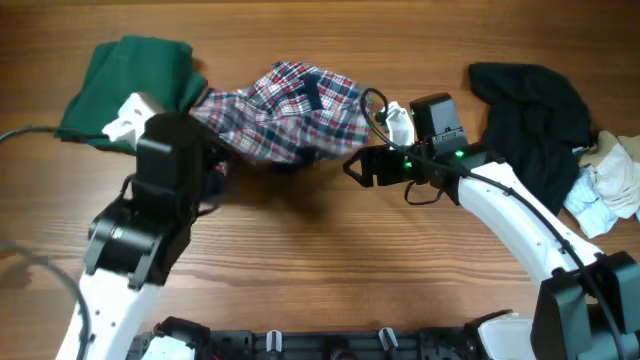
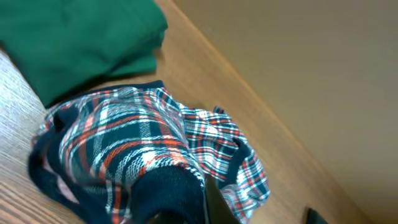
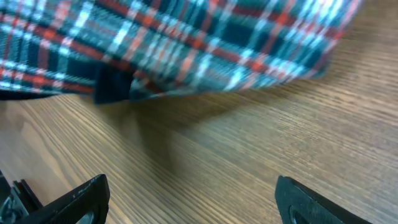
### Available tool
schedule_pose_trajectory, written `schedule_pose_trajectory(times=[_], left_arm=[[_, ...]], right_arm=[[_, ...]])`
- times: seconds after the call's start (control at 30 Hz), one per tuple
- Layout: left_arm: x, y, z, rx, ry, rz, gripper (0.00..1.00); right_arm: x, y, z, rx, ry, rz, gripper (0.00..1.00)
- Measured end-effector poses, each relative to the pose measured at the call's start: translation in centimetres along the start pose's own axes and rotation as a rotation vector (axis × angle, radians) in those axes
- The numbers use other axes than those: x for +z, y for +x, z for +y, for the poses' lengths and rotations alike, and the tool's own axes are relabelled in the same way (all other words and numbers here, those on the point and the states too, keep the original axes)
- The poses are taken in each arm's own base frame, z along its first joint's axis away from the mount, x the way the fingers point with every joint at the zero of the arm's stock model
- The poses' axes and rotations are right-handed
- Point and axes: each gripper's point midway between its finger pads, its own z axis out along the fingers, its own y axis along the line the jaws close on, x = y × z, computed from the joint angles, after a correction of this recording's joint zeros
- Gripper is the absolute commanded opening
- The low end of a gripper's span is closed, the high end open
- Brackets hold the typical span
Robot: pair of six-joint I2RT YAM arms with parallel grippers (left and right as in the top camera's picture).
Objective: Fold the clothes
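Well, the red, white and blue checked shirt (image 1: 290, 110) hangs from the left gripper at the far middle. The right gripper (image 3: 189, 193) is wide open, the shirt just past its jaws. The left gripper (image 1: 215, 168) is at the shirt's left end; its jaws are shut on it, lifting it

Overhead looks straight down on the whole table (image 1: 300, 260); both wrist cameras (close, low, oblique) share the plaid garment (image 1: 290, 110)

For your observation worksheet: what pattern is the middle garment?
Navy, red and white plaid; the garment shows best from the left wrist.
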Motion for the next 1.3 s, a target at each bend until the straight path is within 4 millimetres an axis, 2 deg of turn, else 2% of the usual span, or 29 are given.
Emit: schedule_pose_trajectory(times=[0.17, 0.27, 0.43, 0.53, 0.63, 0.73, 0.8, 0.93, 1.1, 1.2, 1.3], left_arm=[[-2.9, -1.5, -1.0, -0.011, 0.082, -0.039, 0.04], [-5.3, -3.2, -2.8, -0.034, 0.168, -0.067, 0.04], [-9.0, -6.2, -5.7, -0.074, 0.296, -0.126, 0.04], [-11.3, -9.0, -8.6, -0.122, 0.430, -0.216, 0.04], [-15.0, -12.8, -12.1, -0.192, 0.627, -0.357, 0.04], [-18.7, -15.6, -14.1, -0.248, 0.783, -0.468, 0.04], [-19.3, -16.1, -14.3, -0.258, 0.809, -0.487, 0.04], [-19.3, -16.5, -14.3, -0.271, 0.806, -0.508, 0.04], [-20.3, -18.0, -14.6, -0.318, 0.844, -0.580, 0.04], [-20.4, -18.1, -14.6, -0.323, 0.844, -0.587, 0.04], [-21.0, -18.4, -14.7, -0.323, 0.855, -0.588, 0.04]], right_arm=[[0.0, -1.2, 0.5, -0.070, -0.013, -0.047, 0.86], [0.4, -1.5, 1.6, -0.084, -0.032, -0.063, 0.86], [0.6, -1.8, 2.3, 0.015, -0.047, -0.074, 0.86], [1.1, -1.1, 3.9, 0.032, -0.084, -0.045, 0.85], [1.6, -0.1, 6.3, 0.012, -0.151, -0.007, 0.85], [1.6, 0.7, 8.1, -0.010, -0.224, 0.029, 0.86], [1.5, 1.3, 9.3, -0.032, -0.277, 0.053, 0.86], [1.7, 3.1, 12.3, -0.103, -0.361, 0.109, 0.86], [2.6, 4.4, 15.3, -0.205, -0.382, 0.109, 0.86], [3.1, 3.8, 16.3, -0.282, -0.360, 0.050, 0.86], [3.2, 2.2, 16.6, -0.340, -0.346, -0.032, 0.86]])
